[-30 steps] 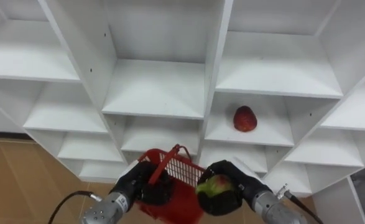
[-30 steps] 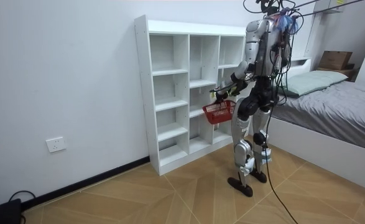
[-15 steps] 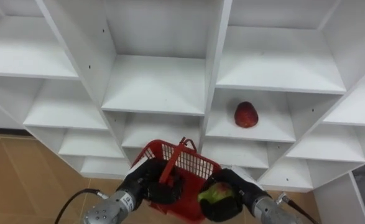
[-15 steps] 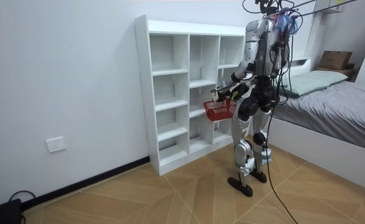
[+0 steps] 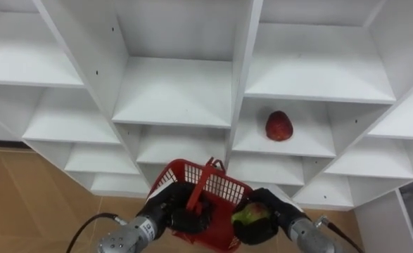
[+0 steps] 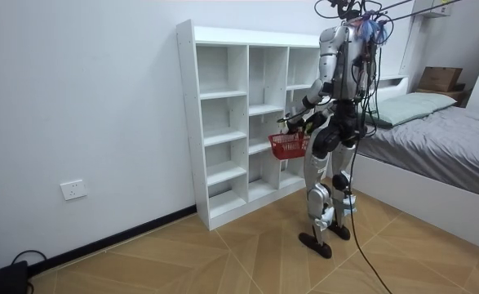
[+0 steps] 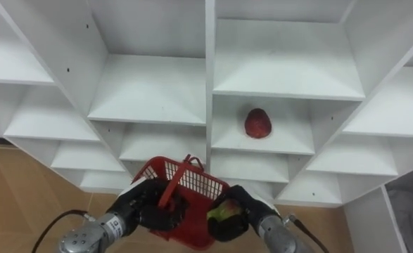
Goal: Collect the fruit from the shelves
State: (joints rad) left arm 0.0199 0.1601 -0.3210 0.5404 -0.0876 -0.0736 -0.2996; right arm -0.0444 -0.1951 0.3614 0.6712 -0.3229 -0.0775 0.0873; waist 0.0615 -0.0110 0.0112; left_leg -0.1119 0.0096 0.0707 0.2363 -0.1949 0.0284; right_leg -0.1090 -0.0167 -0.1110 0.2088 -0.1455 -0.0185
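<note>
My left hand [image 5: 169, 213] [image 7: 146, 205] is curled round the handle of a red mesh basket [image 5: 214, 187] [image 7: 192, 180], which it holds low in front of the white closet [image 5: 178, 91]. My right hand [image 5: 262, 216] [image 7: 240, 209] grips a green-and-red fruit [image 5: 247, 215] [image 7: 220, 211] right at the basket's right rim. A red fruit [image 5: 278, 126] [image 7: 257, 123] lies on a shelf in the right column, above the hands. In the room view the robot stands facing the closet [image 6: 247, 114] with the basket [image 6: 288, 144] held out at waist height.
The closet's other compartments hold nothing. Wooden floor [image 5: 23, 204] lies below on the left. A bed [image 6: 443, 139] stands behind the robot at the room view's right, and a wall socket [image 6: 73, 189] sits low on the wall.
The basket has turned more upright in my left hand. My right hand with the green-and-red fruit has moved in against the basket's right rim.
</note>
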